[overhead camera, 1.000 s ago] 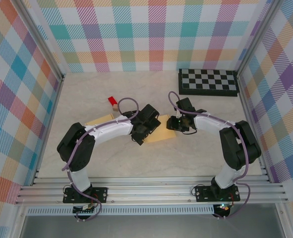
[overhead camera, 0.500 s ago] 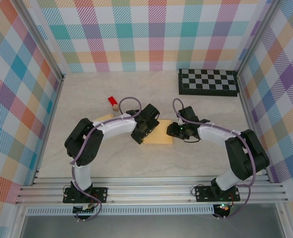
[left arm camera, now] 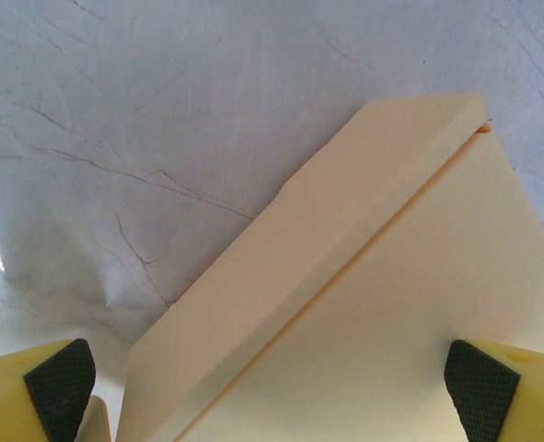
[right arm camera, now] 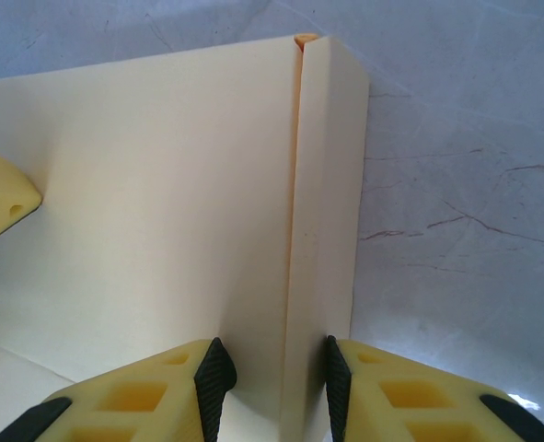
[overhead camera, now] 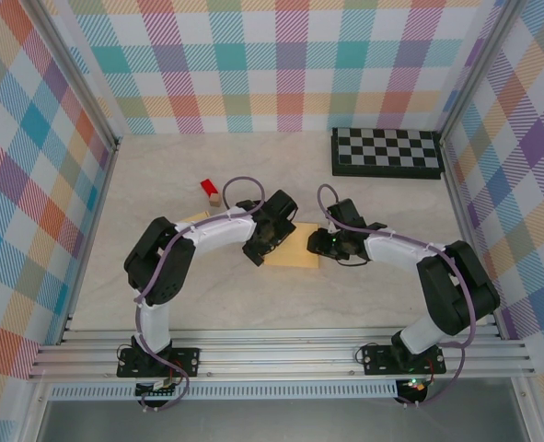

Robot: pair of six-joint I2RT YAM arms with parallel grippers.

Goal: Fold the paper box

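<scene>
The paper box (overhead camera: 295, 255) is seen lying flat on the table (overhead camera: 391, 285), at its middle, between the two arms. In the top view the left gripper (overhead camera: 259, 250) is placed at the box's left edge and the right gripper (overhead camera: 319, 243) at its right edge.

In the left wrist view the left gripper (left arm camera: 270, 396) is held with its jaws spread wide. The box (left arm camera: 382, 304) is framed between its black pads (left arm camera: 60, 385), and nothing is gripped.

In the right wrist view a narrow flap (right arm camera: 327, 184) along the box's right edge sits loosely between the pads (right arm camera: 214, 376) of the right gripper (right arm camera: 276, 382).

A checkerboard (overhead camera: 387, 152) is set at the far right of the table. A red block (overhead camera: 207, 187) is found well to the left of it.
</scene>
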